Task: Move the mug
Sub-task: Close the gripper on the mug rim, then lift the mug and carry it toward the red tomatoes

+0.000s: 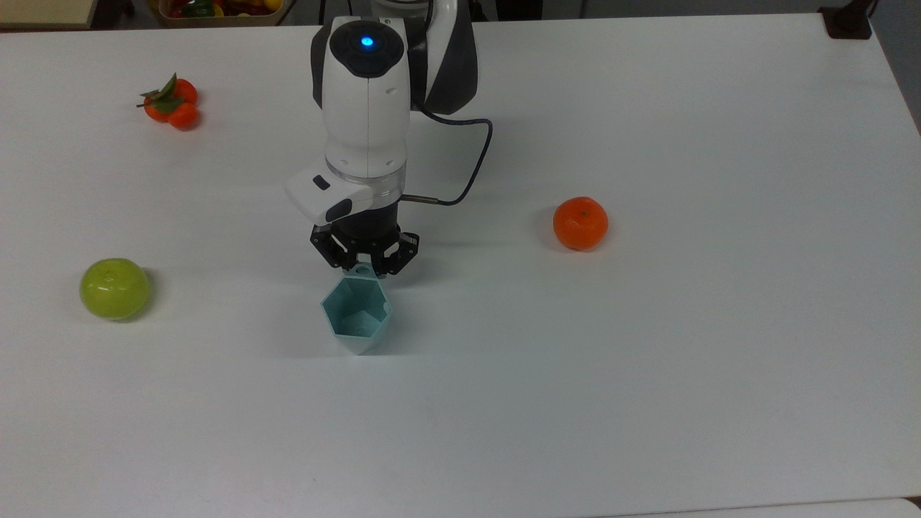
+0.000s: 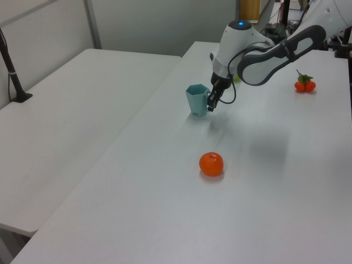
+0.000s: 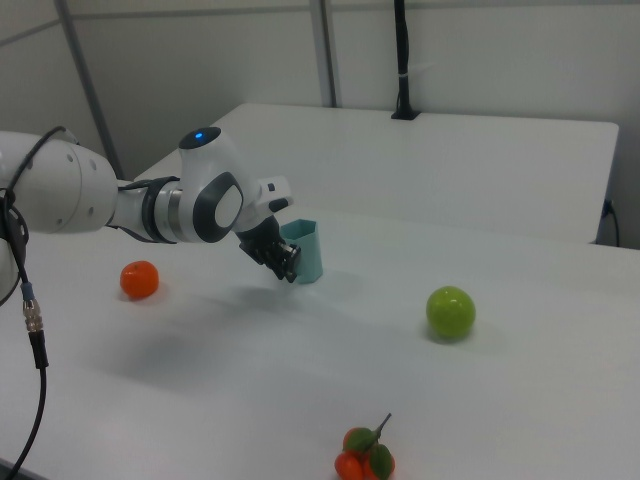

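The mug (image 1: pixel 357 315) sits upright on the white surface (image 1: pixel 647 360), between the green apple (image 1: pixel 114 288) and the orange (image 1: pixel 580 223) in the top view. The gripper (image 1: pixel 365 266) has its jaws pinched on the mug's handle.

mug (image 1: pixel 356 315): matt pale teal plastic, smooth flat facets. table (image 1: pixel 647 345): smooth white, faint sheen. arm shell (image 1: pixel 365 101): glossy white plastic. gripper (image 1: pixel 364 265): matt black. green apple (image 1: pixel 114 288): glossy skin. orange (image 1: pixel 580 223): dull, finely dimpled.
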Controlling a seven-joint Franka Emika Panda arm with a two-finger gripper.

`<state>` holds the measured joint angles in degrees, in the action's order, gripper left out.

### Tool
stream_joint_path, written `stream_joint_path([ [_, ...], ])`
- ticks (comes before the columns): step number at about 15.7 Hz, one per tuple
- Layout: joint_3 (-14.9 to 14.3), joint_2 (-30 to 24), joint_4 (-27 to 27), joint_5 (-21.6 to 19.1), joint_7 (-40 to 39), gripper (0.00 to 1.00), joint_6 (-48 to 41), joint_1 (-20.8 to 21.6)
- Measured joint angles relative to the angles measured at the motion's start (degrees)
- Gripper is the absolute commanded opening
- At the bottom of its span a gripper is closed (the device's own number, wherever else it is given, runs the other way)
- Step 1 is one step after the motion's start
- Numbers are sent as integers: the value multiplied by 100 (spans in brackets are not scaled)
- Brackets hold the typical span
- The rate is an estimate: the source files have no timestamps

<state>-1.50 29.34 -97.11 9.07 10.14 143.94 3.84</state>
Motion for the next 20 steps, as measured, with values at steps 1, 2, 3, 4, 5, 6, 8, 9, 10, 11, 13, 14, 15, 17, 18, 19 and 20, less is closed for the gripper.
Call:
stream_joint_path([
  [1, 0, 0, 1, 4, 0, 0, 0, 0],
  [2, 0, 0, 1, 5, 0, 0, 0, 0],
  [3, 0, 1, 1, 5, 0, 0, 0, 0],
  [4, 0, 1, 2, 5, 0, 0, 0, 0],
  [5, 0, 1, 4, 5, 1, 0, 0, 0],
  [6, 0, 1, 6, 5, 7, 0, 0, -1],
  [8, -4, -3, 33, 5, 35, 0, 0, -3],
  [9, -5, -12, 53, 5, 43, 0, 0, -5],
  [10, -6, -27, 76, 5, 51, 0, 0, -8],
  [11, -6, -47, 93, 4, 58, 0, 0, -8],
  [13, -6, -122, 112, 4, 71, 0, 0, -8],
  [14, -6, -180, 114, 4, 78, 0, 0, -8],
  [15, -6, -251, 114, 1, 102, 0, 0, -8],
  [17, -6, -450, 106, 1, 163, 0, -108, -8],
  [18, -6, -583, 106, 1, 168, 0, -275, -8],
  [19, -6, -730, 106, -5, 170, 0, -466, -8],
  [20, -6, -906, 105, -52, 172, 0, -702, -8],
])
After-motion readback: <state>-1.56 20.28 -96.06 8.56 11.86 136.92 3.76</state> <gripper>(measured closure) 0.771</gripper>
